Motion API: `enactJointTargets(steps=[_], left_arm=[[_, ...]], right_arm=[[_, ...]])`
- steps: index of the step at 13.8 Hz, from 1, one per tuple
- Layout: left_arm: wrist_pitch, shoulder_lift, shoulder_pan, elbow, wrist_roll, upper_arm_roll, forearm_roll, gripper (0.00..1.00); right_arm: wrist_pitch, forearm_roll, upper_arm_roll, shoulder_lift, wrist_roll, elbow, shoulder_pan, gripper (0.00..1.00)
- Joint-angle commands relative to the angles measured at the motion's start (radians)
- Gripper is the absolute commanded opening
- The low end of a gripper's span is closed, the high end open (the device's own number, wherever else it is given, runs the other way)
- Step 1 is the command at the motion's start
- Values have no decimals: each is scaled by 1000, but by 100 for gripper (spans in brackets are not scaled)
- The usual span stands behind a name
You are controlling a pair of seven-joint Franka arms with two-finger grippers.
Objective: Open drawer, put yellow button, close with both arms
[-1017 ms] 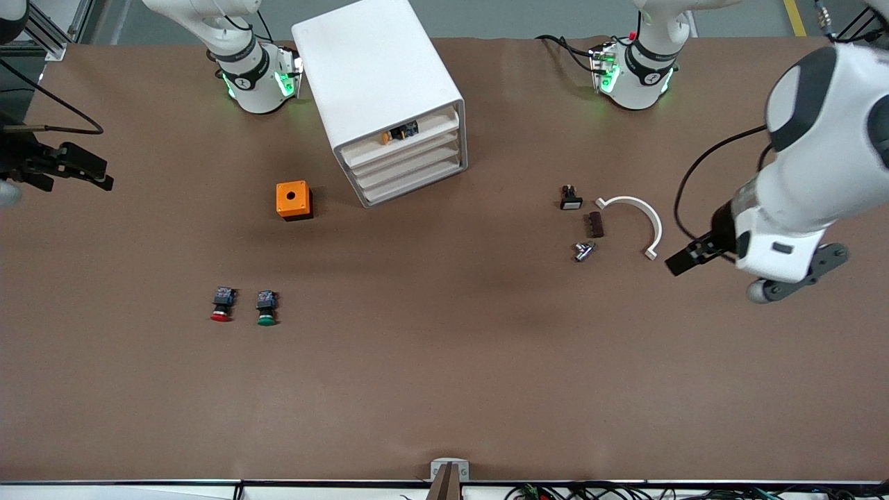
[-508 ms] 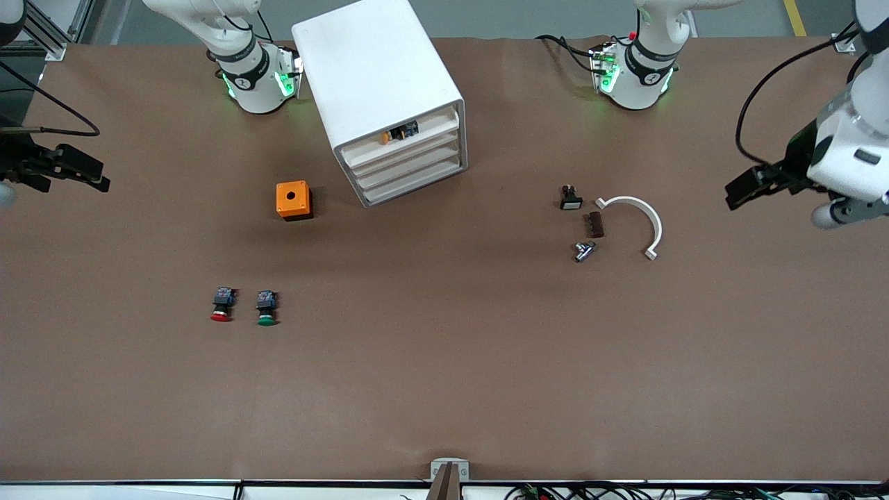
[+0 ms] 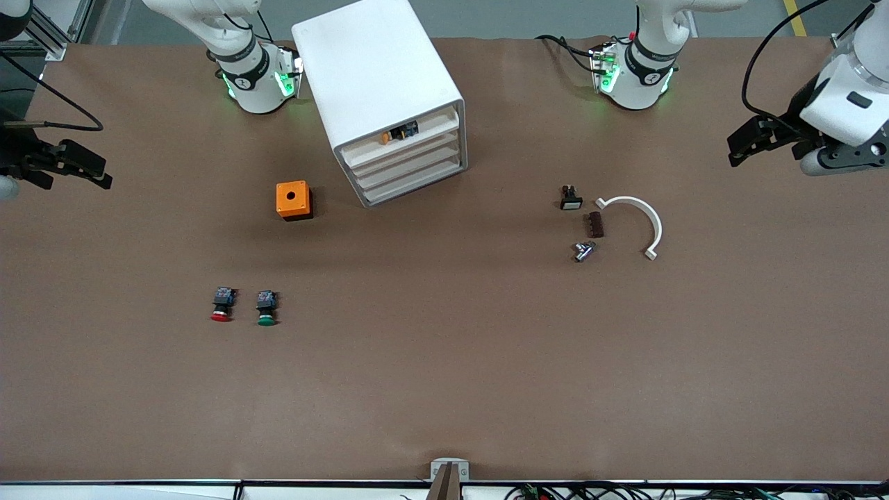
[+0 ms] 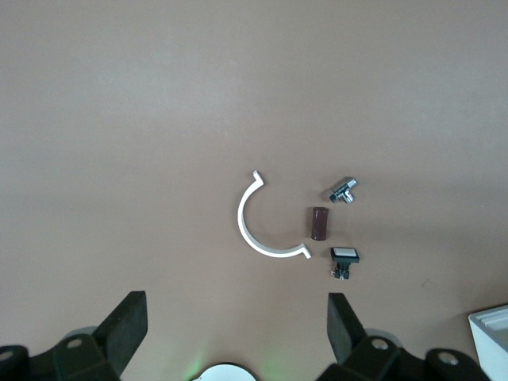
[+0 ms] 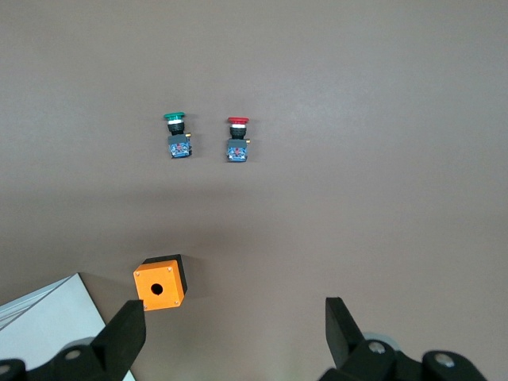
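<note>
The left gripper (image 3: 737,146) is seen raised over the table's edge at the left arm's end, its fingers (image 4: 127,327) spread wide and nothing held between them; the right gripper (image 3: 97,173) is held likewise over the right arm's end, jaws fully apart and empty. In the left wrist view a white curved clip (image 4: 258,230) is framed between the open fingers, with a brown block (image 4: 319,223), a small metal fitting (image 4: 344,190) and a black white-faced switch (image 4: 344,258) clustered just beside it. In the right wrist view a green-capped button (image 5: 177,135) and a red-capped button (image 5: 237,140) are shown side by side, apart from an orange box (image 5: 159,283) with a round hole in its top. From the front camera, the white cabinet (image 3: 375,76) is seen at about twelve o'clock on the table, between the two arm bases, its four drawer fronts turned toward five o'clock. The top drawer (image 3: 406,139) is pushed in level with the three below it, and the yellow button (image 3: 397,133) is lying inside it, visible through the gap above the drawer's front edge. The orange box is placed beside the cabinet, toward the right arm's end, with the two remaining buttons nearer the camera, at about eight o'clock on the table.
</note>
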Motion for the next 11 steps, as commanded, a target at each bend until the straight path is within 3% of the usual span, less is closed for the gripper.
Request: enactJointTargets(steps=[1, 11], left_arm=[[17, -49, -2, -39, 33, -1, -10, 100], [-1, -27, 7, 5, 31, 1, -10, 100]], right_arm=[[18, 14, 9, -27, -10, -26, -10, 100], [32, 14, 12, -25, -10, -23, -7, 100]])
